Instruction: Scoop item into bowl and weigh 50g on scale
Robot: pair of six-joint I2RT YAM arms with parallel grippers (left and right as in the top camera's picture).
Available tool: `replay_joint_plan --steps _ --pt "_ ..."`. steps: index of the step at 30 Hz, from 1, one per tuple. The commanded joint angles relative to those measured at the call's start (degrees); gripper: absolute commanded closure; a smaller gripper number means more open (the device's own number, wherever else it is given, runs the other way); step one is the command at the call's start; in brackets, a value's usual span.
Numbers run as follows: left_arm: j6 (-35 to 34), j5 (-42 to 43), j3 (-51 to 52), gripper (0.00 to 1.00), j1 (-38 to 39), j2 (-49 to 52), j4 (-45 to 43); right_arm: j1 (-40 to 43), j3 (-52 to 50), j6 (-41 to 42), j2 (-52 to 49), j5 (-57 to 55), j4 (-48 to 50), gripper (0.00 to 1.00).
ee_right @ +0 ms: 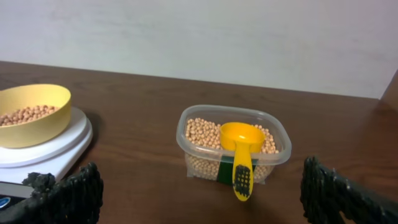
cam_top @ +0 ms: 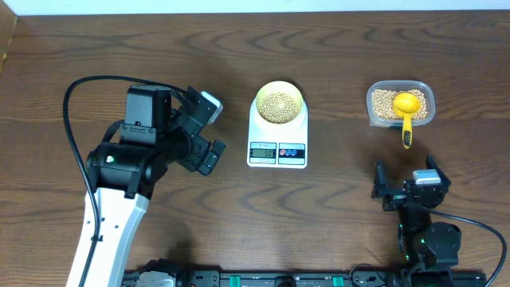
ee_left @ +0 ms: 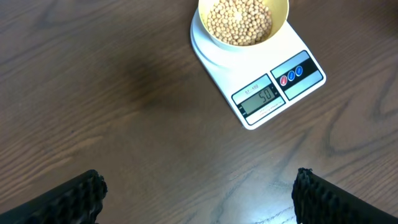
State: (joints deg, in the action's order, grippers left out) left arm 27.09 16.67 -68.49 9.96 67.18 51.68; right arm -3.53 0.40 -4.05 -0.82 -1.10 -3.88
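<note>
The bowl [cam_top: 279,104] of beans [ee_left: 239,22] sits on the scale [ee_left: 258,78], which seems to read 50. Left fingers [ee_left: 62,200] and right fingers [ee_right: 348,196] hang spread, empty, well clear of the scale; I'd keep them off it.

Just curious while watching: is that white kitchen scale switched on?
On. The scale's display shows dark digits, apparently 50, with the bowl of beans resting on top.

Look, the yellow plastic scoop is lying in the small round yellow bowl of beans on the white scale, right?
No. The yellow plastic scoop lies in the clear rectangular plastic tub, as the right wrist view shows. The small round yellow bowl of tan beans does sit on the white scale.
</note>
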Motion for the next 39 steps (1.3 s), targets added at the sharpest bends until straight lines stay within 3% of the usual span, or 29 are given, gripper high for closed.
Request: replay_joint_plan --steps 1,39 --pt "0.74 0.85 0.02 0.03 -0.24 0.17 0.15 -0.22 -0.09 -0.76 0.55 -0.48 -0.26 0.01" --pt "0.74 0.85 0.02 0.02 -0.24 0.17 0.15 -0.22 -0.09 -0.74 0.55 0.37 -0.26 0.01"
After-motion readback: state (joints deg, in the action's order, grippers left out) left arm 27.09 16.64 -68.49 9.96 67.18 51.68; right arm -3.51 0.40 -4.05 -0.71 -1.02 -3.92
